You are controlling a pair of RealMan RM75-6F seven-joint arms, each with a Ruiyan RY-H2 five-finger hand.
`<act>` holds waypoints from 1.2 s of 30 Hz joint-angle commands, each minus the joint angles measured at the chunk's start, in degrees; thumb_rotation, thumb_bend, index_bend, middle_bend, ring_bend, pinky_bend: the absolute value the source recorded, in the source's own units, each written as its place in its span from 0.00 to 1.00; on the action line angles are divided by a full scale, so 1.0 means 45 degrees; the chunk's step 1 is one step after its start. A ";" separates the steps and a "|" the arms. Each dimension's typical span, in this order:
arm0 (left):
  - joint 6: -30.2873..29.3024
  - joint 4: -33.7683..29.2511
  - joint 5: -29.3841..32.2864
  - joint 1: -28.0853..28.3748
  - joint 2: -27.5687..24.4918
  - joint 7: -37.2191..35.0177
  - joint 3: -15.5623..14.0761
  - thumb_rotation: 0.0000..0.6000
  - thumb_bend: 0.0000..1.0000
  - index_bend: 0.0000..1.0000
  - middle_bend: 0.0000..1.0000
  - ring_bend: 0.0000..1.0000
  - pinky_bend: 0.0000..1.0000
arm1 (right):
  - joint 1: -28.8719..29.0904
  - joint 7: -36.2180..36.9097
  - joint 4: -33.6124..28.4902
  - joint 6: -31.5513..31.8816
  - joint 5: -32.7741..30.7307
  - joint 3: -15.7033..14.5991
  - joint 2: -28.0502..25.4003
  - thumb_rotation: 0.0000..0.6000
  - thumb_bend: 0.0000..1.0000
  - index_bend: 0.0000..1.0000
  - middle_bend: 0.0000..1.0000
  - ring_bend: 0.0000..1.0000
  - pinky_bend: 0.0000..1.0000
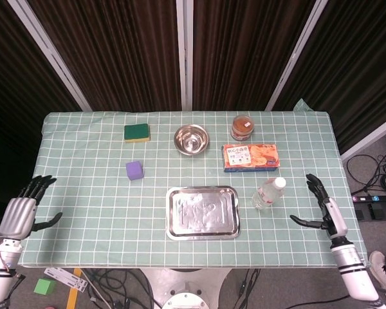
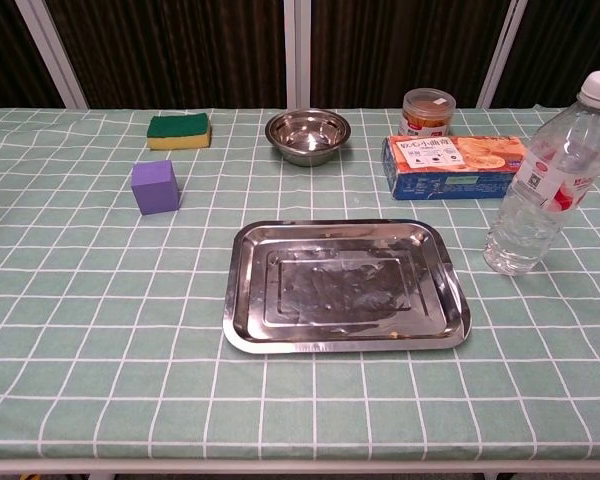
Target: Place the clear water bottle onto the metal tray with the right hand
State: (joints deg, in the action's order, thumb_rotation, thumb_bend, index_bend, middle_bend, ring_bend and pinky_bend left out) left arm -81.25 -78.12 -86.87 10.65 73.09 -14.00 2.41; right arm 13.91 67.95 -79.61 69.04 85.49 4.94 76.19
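Observation:
The clear water bottle (image 1: 269, 193) (image 2: 545, 185) with a white cap stands upright on the green checked cloth, just right of the metal tray (image 1: 202, 212) (image 2: 345, 285). The tray holds nothing. My right hand (image 1: 325, 211) hovers over the table's right front part, open with its fingers spread, about a hand's length right of the bottle and not touching it. My left hand (image 1: 20, 212) hangs open off the table's left edge. Neither hand shows in the chest view.
Behind the tray stand a steel bowl (image 1: 191, 139), an orange biscuit box (image 1: 250, 157) and a small jar (image 1: 242, 127). A green-yellow sponge (image 1: 137, 132) and a purple cube (image 1: 135, 170) lie at the left. The box sits just behind the bottle.

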 commanded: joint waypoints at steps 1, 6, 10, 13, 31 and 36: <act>-0.0006 0.0056 0.0019 0.0005 -0.0034 -0.0074 0.0025 0.92 0.26 0.19 0.21 0.11 0.19 | 0.0634 0.0209 0.1384 -0.0625 0.0459 -0.0100 0.1365 1.00 0.00 0.00 0.02 0.00 0.00; -0.0023 0.0238 -0.0002 -0.0007 -0.0053 -0.0214 0.0007 0.92 0.26 0.19 0.21 0.11 0.19 | 0.1122 0.0332 0.2194 -0.1045 0.0495 -0.0100 0.2092 1.00 0.00 0.00 0.03 0.00 0.00; 0.0058 0.0429 0.0021 -0.0017 0.0013 -0.0267 -0.0048 0.93 0.26 0.19 0.21 0.11 0.19 | 0.1444 0.0219 0.2520 -0.1087 0.0663 -0.0134 0.2544 1.00 0.00 0.00 0.04 0.00 0.00; 0.0037 0.0527 0.0036 -0.0026 0.0063 -0.0327 -0.0035 0.92 0.26 0.19 0.21 0.11 0.19 | 0.1655 -0.0008 0.2612 -0.1123 0.0512 0.0050 0.2761 1.00 0.00 0.00 0.07 0.00 0.00; 0.0086 0.0581 0.0103 -0.0013 0.0072 -0.0325 -0.0010 0.93 0.26 0.19 0.21 0.11 0.19 | 0.2264 -0.1488 0.2603 -0.1841 -0.0902 0.0931 0.3306 1.00 0.08 0.57 0.45 0.25 0.27; 0.0022 0.0510 0.0060 -0.0034 0.0084 -0.0264 -0.0026 0.92 0.26 0.19 0.21 0.11 0.19 | 0.2243 -0.1762 0.1669 -0.1371 -0.0758 0.1119 0.2796 1.00 0.10 0.58 0.46 0.26 0.29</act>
State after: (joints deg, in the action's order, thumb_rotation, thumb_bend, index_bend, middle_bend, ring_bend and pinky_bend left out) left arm -81.12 -75.79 -86.58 10.51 73.46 -15.22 2.29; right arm 24.03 60.64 -70.27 61.94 81.70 9.55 89.89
